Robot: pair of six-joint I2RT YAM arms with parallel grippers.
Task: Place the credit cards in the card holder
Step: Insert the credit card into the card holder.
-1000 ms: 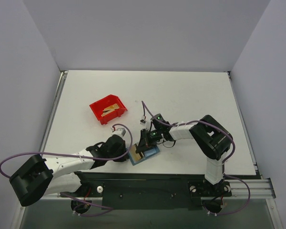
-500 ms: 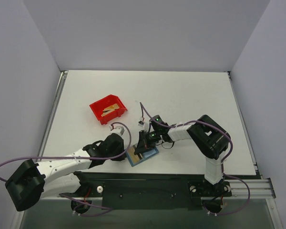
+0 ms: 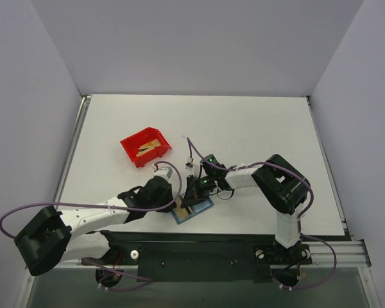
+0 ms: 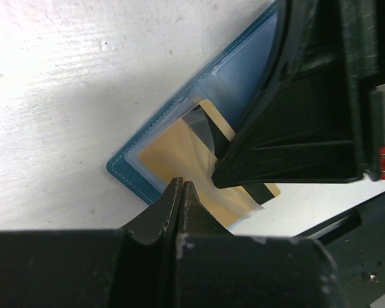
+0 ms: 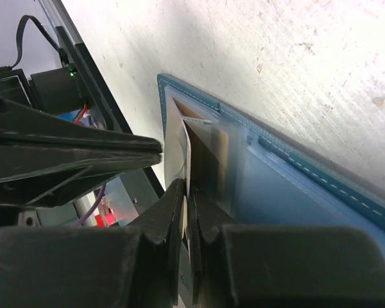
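Note:
The teal card holder (image 3: 194, 209) lies open on the table near the front edge. It also shows in the left wrist view (image 4: 129, 172) and the right wrist view (image 5: 321, 183). A gold-tan credit card (image 4: 170, 149) with a dark stripe sits partly in its clear slot, one end sticking out. My right gripper (image 3: 191, 195) is shut on a thin edge of that card (image 5: 188, 168) at the slot mouth. My left gripper (image 3: 177, 204) is shut and empty, its tips (image 4: 181, 184) over the holder's near corner. More credit cards (image 3: 147, 148) lie in the red bin.
The red plastic bin (image 3: 132, 144) stands on the table behind and left of the holder. The table's front rail (image 3: 199, 237) runs just below the holder. The two grippers are almost touching over the holder.
My left gripper has lifted a little at the holder's left edge. The right gripper and the holder have barely moved.

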